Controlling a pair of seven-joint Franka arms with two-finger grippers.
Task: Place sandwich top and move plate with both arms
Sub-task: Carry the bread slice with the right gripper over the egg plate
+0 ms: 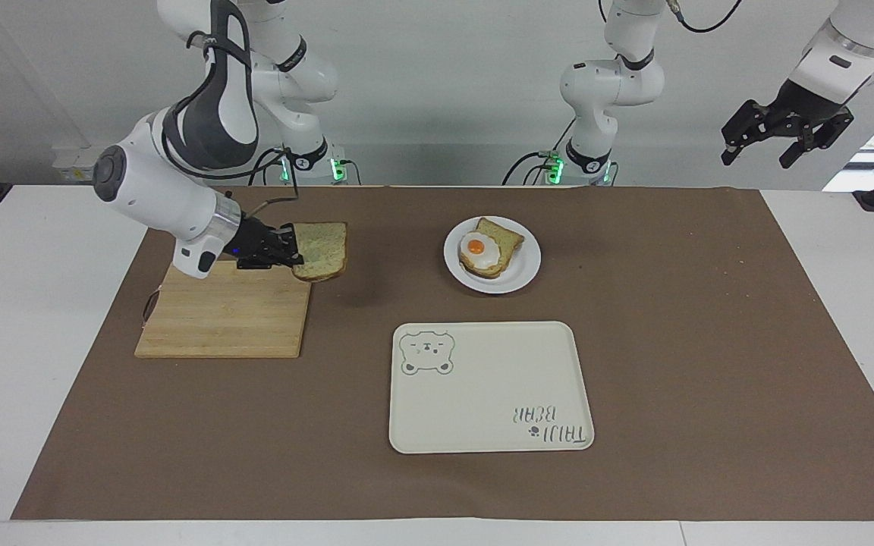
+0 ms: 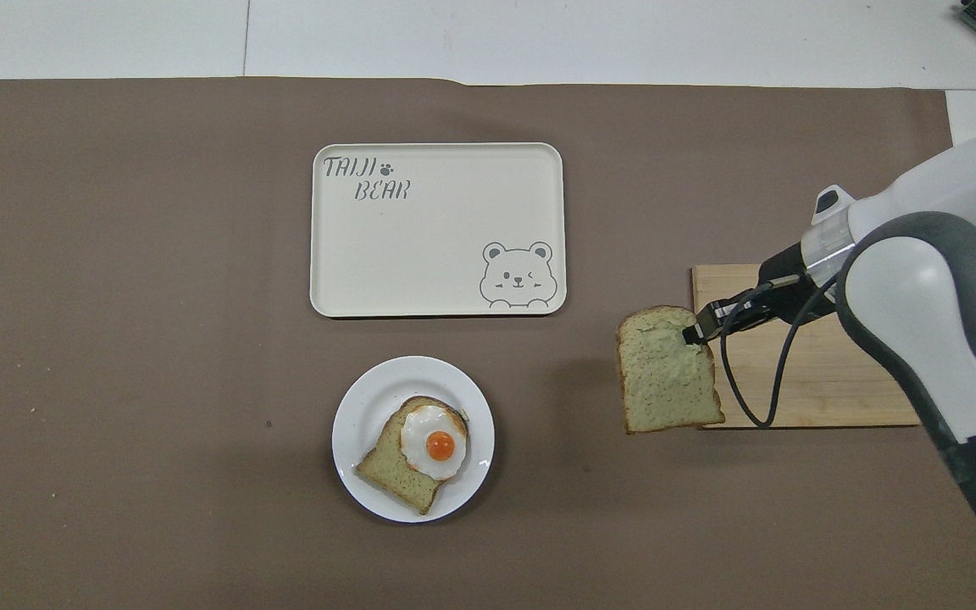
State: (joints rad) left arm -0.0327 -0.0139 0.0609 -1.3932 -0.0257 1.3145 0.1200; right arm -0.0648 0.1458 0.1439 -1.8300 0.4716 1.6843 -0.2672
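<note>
The sandwich top [image 1: 322,250], a pale green-flecked slice with brown crust, hangs in the air over the cutting board's edge that faces the plate. My right gripper [image 1: 291,254] is shut on one edge of it. From overhead the sandwich top [image 2: 668,373] and the right gripper [image 2: 695,333] show partly past the board, over the brown mat. The small white plate [image 1: 522,274] [image 2: 363,405] sits mid-table and carries a bread slice with a fried egg [image 1: 488,249]. My left gripper [image 1: 757,158] waits open, raised off the left arm's end of the table.
A wooden cutting board [image 1: 224,318] [image 2: 810,398] lies at the right arm's end of the mat. The cream bear tray [image 1: 490,394] [image 2: 437,237] lies farther from the robots than the plate. A brown mat [image 1: 710,341] covers the table.
</note>
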